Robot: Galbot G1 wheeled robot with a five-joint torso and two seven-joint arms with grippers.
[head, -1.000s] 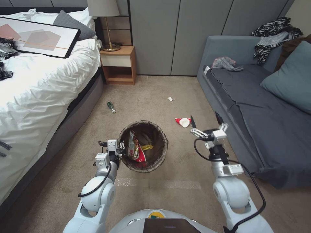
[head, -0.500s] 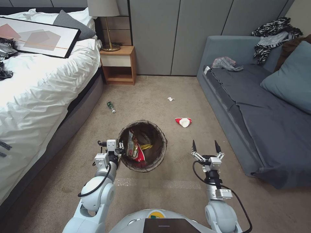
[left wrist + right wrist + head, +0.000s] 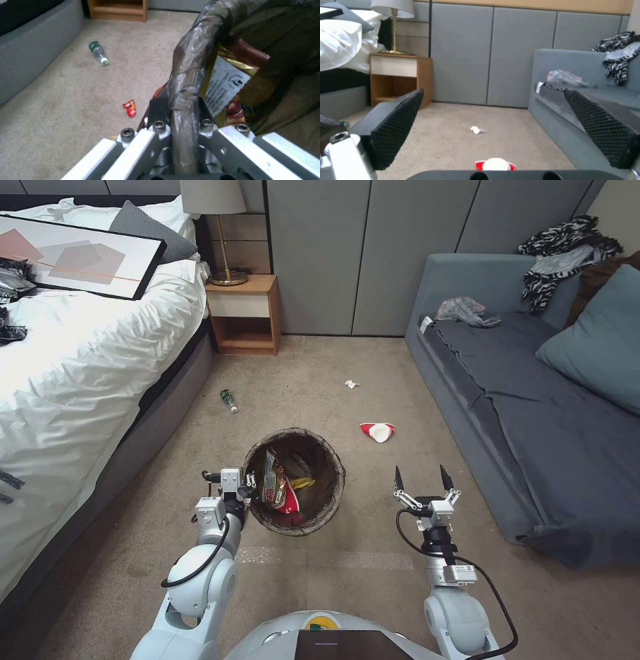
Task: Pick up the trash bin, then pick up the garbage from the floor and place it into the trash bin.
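1. The trash bin [image 3: 295, 481] is a small round bucket lined with a dark brown plastic bag folded over its rim. It sits over the beige carpet floor [image 3: 347, 587] directly ahead of the robot base. Snack wrappers in red, white and yellow [image 3: 279, 488] lie inside it.
2. The left gripper [image 3: 248, 485] is at the bin's left rim. In the left wrist view its fingers [image 3: 156, 112] are clamped on the bag-covered rim [image 3: 190, 82], one finger on each side of the wall.
3. The right gripper [image 3: 421, 481] hovers above the carpet to the right of the bin, apart from it. Its black textured fingers [image 3: 396, 125] are spread wide and hold nothing.
4. Garbage on the floor: a red-and-white crushed paper cup [image 3: 377, 431] lies just beyond the right gripper; a crumpled white paper scrap [image 3: 351, 384] lies farther out toward the grey panelled wall; a green-labelled clear plastic bottle [image 3: 229, 400] lies near the bed base; a small red wrapper [image 3: 130, 108] lies on the carpet close to the bin's left side.
5. Boundaries: the white-quilted bed [image 3: 80, 373] borders the left side, the grey fabric sofa [image 3: 533, 400] the right, and the wooden nightstand [image 3: 245, 313] stands at the far wall. The carpet strip between bed and sofa is open around the cup and the paper scrap.
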